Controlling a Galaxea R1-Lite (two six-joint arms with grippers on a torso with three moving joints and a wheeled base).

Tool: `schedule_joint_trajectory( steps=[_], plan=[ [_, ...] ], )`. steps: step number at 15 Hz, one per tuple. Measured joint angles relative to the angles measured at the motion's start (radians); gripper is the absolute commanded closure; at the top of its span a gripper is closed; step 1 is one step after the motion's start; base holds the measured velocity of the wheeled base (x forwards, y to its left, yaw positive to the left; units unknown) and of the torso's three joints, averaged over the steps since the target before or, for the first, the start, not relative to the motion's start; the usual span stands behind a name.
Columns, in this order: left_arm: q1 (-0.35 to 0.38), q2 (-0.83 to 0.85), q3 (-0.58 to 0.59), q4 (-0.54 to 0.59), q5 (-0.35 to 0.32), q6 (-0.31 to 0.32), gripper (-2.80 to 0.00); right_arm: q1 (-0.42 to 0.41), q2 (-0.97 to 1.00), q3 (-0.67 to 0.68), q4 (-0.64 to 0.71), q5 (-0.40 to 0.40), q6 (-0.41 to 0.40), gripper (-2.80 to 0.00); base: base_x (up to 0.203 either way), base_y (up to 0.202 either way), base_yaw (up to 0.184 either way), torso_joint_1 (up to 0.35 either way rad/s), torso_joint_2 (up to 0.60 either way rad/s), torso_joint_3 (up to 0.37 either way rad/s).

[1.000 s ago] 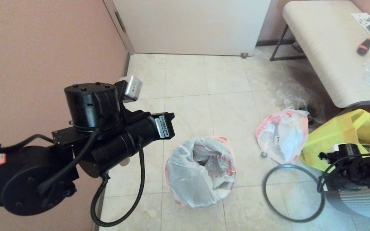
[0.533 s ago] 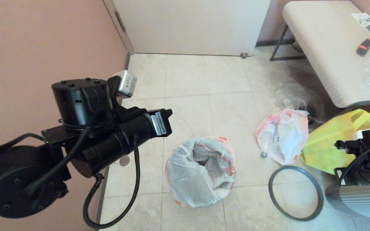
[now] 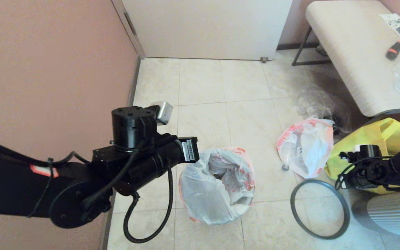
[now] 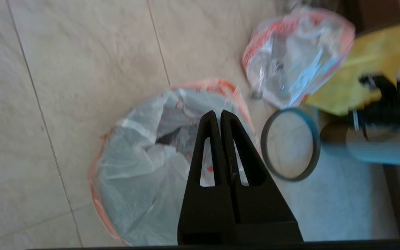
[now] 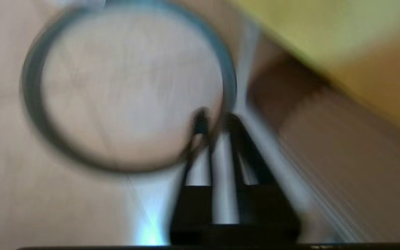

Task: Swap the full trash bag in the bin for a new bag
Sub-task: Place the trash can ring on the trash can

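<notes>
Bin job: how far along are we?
Done: full trash bag lies on the floor; new bag lines the bin. In hand: right gripper, slightly open, nears the grey hoop. Left gripper is shut above the bin. Left: hoop onto the bin.

The right gripper (image 5: 214,118) has its two black fingers a little apart, over the edge of the grey hoop (image 5: 33,114). The hoop lies flat on the pale floor (image 5: 47,201). A yellow fabric (image 5: 325,31) is beside it.
</notes>
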Motion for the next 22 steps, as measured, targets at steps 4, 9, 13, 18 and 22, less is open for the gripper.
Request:
schedule_joint_trajectory(
  steps=[4,9,13,18,22],
  plan=[
    [-0.001,0.061,-0.002,0.0,-0.001,-0.002,0.0,-0.07,0.251,-0.384,0.128,0.088,-0.056,-2.8,0.0,0.0,0.0,0.0,0.0,0.0],
    [-0.001,0.118,-0.004,-0.002,0.005,-0.005,0.0,-0.139,0.475,-0.632,0.235,0.225,-0.143,-2.8,0.0,0.0,0.0,0.0,0.0,0.0],
    [-0.002,0.134,-0.002,-0.004,0.036,-0.004,0.0,-0.145,0.534,-0.643,0.197,0.24,-0.157,-2.8,0.0,0.0,0.0,0.0,0.0,0.0],
    [-0.008,0.135,-0.002,-0.005,0.055,-0.002,0.0,-0.148,0.572,-0.645,0.147,0.24,-0.178,-1.85,0.0,0.0,0.0,0.0,0.0,0.0],
    [-0.012,0.132,-0.002,-0.005,0.065,-0.002,0.0,-0.146,0.587,-0.644,0.17,0.241,-0.185,0.0,0.0,0.0,0.0,0.0,0.0,0.0]
  ],
)
